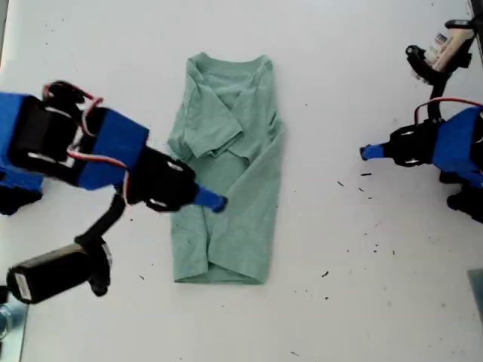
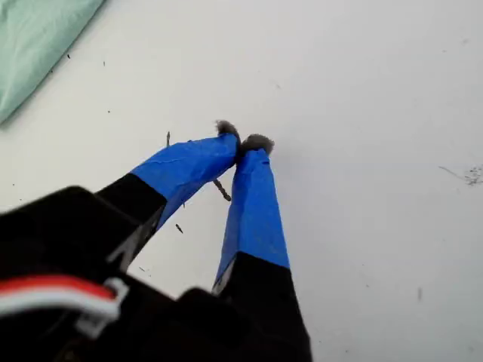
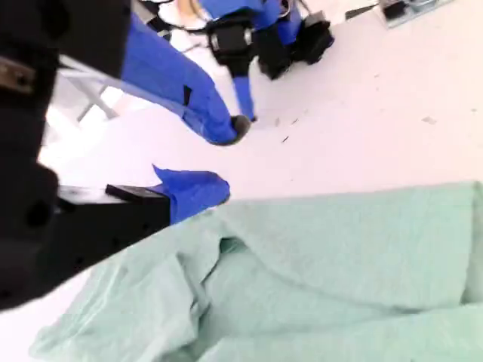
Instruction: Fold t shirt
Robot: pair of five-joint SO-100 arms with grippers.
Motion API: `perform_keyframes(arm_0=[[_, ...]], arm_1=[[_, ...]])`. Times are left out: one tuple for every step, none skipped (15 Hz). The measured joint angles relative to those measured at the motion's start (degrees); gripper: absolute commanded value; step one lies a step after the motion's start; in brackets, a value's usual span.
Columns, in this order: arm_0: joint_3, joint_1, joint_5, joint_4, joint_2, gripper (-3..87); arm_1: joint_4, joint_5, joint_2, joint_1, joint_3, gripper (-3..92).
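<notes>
Sage-green t shirt (image 1: pixel 226 173) under my second hand (image 3: pixel 219 162), jaws apart, ungripped. First hand (image 2: pixel 243 143) pinched together, well clear. Risk: closing shallow snags one layer, dragging folds open.

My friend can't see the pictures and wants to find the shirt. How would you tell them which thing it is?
Start with the big white table seen from above. In its middle, between the two blue arms, lies the t shirt, folded into a long strip with its ribbed neck at the exterior view's top. It is the only soft, pale green thing there.
</notes>
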Motion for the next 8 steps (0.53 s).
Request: perform_keyframes(arm_0=[[12.22, -2.55, -1.93, -1.76, 9.23, -0.1], [24.87, -4.75, -4.48, -3.25, 18.54, -0.1], [36.47, -5.63, -7.21, -4.66, 26.72, -0.1], [46.85, -5.54, -9.93, -6.33, 33.05, -0.1], [55.46, -5.10, -12.83, -8.17, 37.27, -0.1], [62.75, -4.83, -15.12, -10.37, 40.52, -0.2], [68.64, -4.75, -17.23, -12.48, 43.68, -0.2], [72.95, -4.75, -18.90, -13.62, 47.20, -0.2]], arm_1=[[0.00, 0.00, 0.00, 0.00, 0.00, 2.5], [0.00, 0.00, 0.00, 0.00, 0.00, 2.5], [0.00, 0.00, 0.00, 0.00, 0.00, 2.5], [0.00, 0.00, 0.00, 0.00, 0.00, 2.5], [0.00, 0.00, 0.00, 0.00, 0.00, 2.5], [0.00, 0.00, 0.00, 0.00, 0.00, 2.5], [0.00, 0.09, 0.00, 0.00, 0.00, 2.5], [0.00, 0.35, 0.00, 0.00, 0.00, 2.5]])
